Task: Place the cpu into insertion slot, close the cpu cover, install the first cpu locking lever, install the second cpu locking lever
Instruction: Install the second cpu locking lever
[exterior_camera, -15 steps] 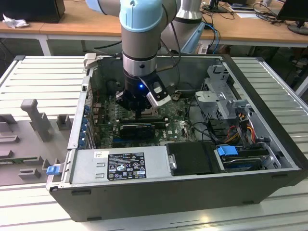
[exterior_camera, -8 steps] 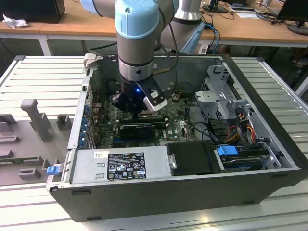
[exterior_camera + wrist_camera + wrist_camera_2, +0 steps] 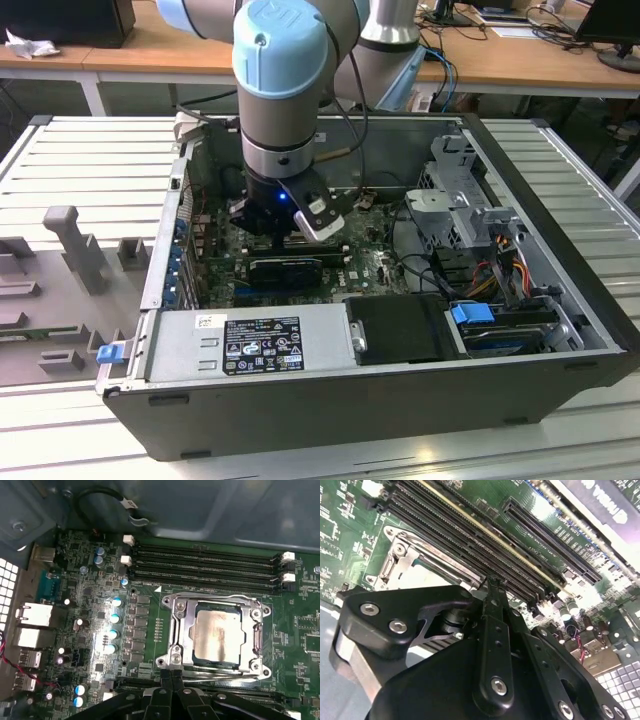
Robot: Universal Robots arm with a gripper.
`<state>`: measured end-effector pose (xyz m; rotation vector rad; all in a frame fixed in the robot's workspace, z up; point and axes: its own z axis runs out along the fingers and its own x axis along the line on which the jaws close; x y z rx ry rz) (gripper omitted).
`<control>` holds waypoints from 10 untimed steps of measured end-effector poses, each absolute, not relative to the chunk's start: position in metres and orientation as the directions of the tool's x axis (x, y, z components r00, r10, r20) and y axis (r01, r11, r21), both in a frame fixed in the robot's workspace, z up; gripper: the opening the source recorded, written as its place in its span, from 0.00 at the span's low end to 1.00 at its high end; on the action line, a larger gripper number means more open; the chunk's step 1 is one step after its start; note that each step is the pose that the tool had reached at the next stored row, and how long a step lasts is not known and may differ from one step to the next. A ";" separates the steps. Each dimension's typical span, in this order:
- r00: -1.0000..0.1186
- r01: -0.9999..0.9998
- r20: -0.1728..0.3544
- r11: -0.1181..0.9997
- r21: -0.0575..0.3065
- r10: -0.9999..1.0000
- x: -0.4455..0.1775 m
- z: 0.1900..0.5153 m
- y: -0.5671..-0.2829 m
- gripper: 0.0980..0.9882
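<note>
Exterior view, left to right: grey fixture blocks (image 3: pixel 75 245) sit on the slatted table (image 3: pixel 90 160) beside the open PC case (image 3: pixel 330 400). Arm (image 3: pixel 285 90) reaches straight down into the case over the green motherboard (image 3: pixel 375 268). Drive cage (image 3: pixel 460 200) and cable bundle (image 3: pixel 500 265) fill the case at the exterior view's right.

First wrist view: capacitor row (image 3: pixel 114 625) beside the socket, memory slots (image 3: pixel 205 565) running along behind it. Insertion slot (image 3: pixel 216 632) has the cpu (image 3: pixel 217 632) seated in it, pale silver face showing through the frame's cut-out. Cpu cover (image 3: pixel 181 625) lies flat over the chip, wire locking levers (image 3: pixel 210 598) running along the frame edges. Can't tell whether they are hooked.

Gripper (image 3: pixel 171 672): fingers (image 3: pixel 165 690) pressed together, no gap visible, nothing between them. Tips sit just at the near edge of the socket frame, close to the corner screw; contact can't be confirmed.

Second wrist view: same pincer (image 3: pixel 492 582) seen from behind, fingers together, tip over the socket frame (image 3: pixel 427 560) next to the memory slots.
</note>
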<state>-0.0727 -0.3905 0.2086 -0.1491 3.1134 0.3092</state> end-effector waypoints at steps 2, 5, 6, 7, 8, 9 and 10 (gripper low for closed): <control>-0.995 -0.097 -0.020 0.974 0.206 -0.095 -0.073 0.207 -0.391 0.01; -0.995 -0.099 -0.021 0.970 0.223 -0.096 -0.073 0.204 -0.392 0.01; -0.995 -0.100 -0.022 0.967 0.233 -0.097 -0.073 0.203 -0.392 0.01; -0.995 -0.100 -0.023 0.966 0.238 -0.098 -0.073 0.202 -0.392 0.01; -0.995 -0.101 -0.024 0.964 0.245 -0.098 -0.074 0.201 -0.392 0.01; -0.995 -0.102 -0.024 0.963 0.251 -0.099 -0.074 0.200 -0.391 0.01; -0.995 -0.102 -0.025 0.962 0.255 -0.099 -0.074 0.199 -0.391 0.01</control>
